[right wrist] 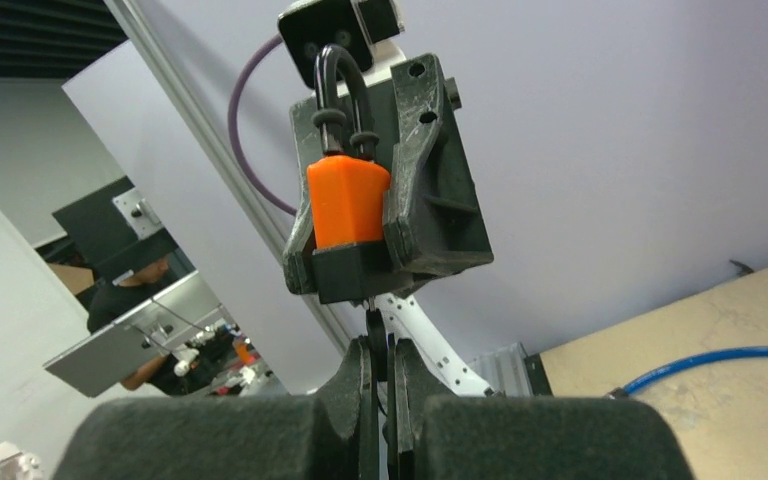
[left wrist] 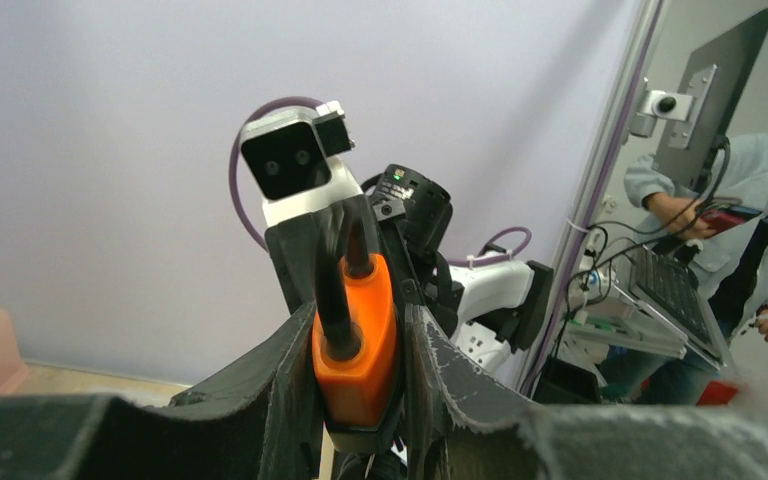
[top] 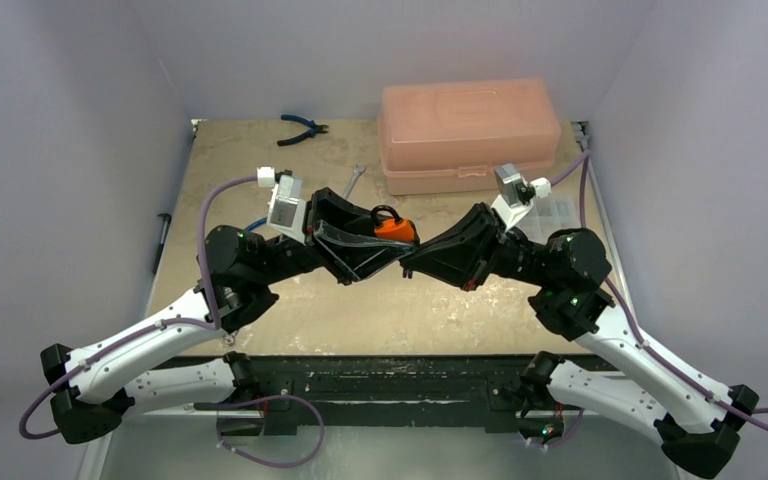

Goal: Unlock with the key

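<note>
Padlock (left wrist: 357, 345) and key (right wrist: 371, 325) meet in mid-air above the table (top: 260, 150).
The left gripper (left wrist: 360, 400) is clamped on the orange padlock, shackle up. The right gripper (right wrist: 381, 355) pinches the thin key, its tip at the padlock's underside.

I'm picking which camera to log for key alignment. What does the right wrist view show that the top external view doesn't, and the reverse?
Only the right wrist view: the key, edge-on and pinched in the right pincer, with its tip at the underside of the orange padlock; a person in the background.
Only the top external view: the pink box, blue pliers, a wrench and both whole arms.
Both: the orange padlock clamped in the left pincer.
</note>
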